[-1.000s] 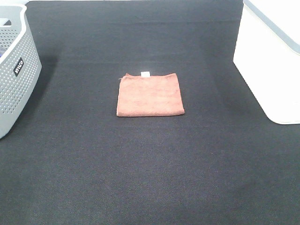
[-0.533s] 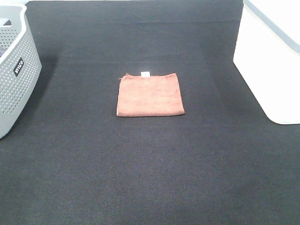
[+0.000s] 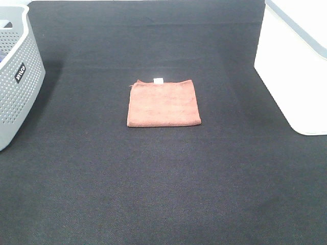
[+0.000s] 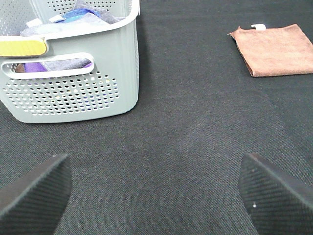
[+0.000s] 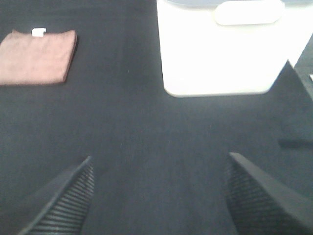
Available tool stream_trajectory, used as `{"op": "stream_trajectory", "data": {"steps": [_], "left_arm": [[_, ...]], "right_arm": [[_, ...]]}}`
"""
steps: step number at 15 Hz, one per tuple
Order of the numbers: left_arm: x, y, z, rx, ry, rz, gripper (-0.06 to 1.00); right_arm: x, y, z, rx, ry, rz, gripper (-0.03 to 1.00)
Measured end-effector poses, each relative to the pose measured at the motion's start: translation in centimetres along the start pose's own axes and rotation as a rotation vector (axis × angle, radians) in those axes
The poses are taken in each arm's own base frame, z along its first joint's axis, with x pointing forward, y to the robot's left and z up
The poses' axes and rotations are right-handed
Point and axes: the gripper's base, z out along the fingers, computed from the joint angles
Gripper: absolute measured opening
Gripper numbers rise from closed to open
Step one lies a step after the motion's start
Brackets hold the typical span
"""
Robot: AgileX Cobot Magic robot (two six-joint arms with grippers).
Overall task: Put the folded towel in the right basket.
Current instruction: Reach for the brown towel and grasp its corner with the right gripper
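The folded brown towel (image 3: 163, 102) with a small white tag lies flat on the black cloth in the middle of the table. It also shows in the left wrist view (image 4: 274, 50) and in the right wrist view (image 5: 36, 57). The white right basket (image 3: 294, 66) stands at the right edge; the right wrist view shows its near wall (image 5: 225, 54). Neither arm shows in the exterior high view. My left gripper (image 4: 156, 193) is open and empty, well short of the towel. My right gripper (image 5: 161, 196) is open and empty, in front of the white basket.
A grey perforated basket (image 3: 15, 81) stands at the left edge; the left wrist view (image 4: 73, 73) shows several coloured cloths inside it. The black cloth (image 3: 163, 178) covers the whole table.
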Motion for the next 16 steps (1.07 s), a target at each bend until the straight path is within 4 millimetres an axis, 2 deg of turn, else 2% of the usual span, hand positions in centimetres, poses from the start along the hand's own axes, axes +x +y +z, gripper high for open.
{"op": "stream_trajectory", "data": {"steps": [3, 5, 6, 7, 12, 13, 14, 16], "left_arm": [[0.0, 0.0, 0.0, 0.0, 0.0, 0.0, 0.88], [0.0, 0.0, 0.0, 0.0, 0.0, 0.0, 0.88], [0.0, 0.0, 0.0, 0.0, 0.0, 0.0, 0.88], [0.0, 0.0, 0.0, 0.0, 0.0, 0.0, 0.88], [0.0, 0.0, 0.0, 0.0, 0.0, 0.0, 0.88], [0.0, 0.0, 0.0, 0.0, 0.0, 0.0, 0.88], [0.0, 0.0, 0.0, 0.0, 0.0, 0.0, 0.88], [0.0, 0.0, 0.0, 0.0, 0.0, 0.0, 0.88]], "right_arm": [[-4.1, -0.3, 2.2, 0.002, 0.013, 0.012, 0.7], [-7.0, -0.4, 4.3, -0.015, 0.061, 0.036, 0.7], [-8.5, -0.4, 5.7, -0.028, 0.106, 0.053, 0.7], [-11.0, -0.4, 8.0, -0.048, 0.161, 0.078, 0.7], [-17.7, -0.8, 15.0, -0.078, 0.345, 0.079, 0.7], [-19.4, -0.9, 17.0, -0.092, 0.392, 0.068, 0.7], [-19.4, -0.9, 17.0, -0.092, 0.392, 0.068, 0.7], [-21.6, -0.7, 19.2, -0.135, 0.42, 0.074, 0.7]]}}
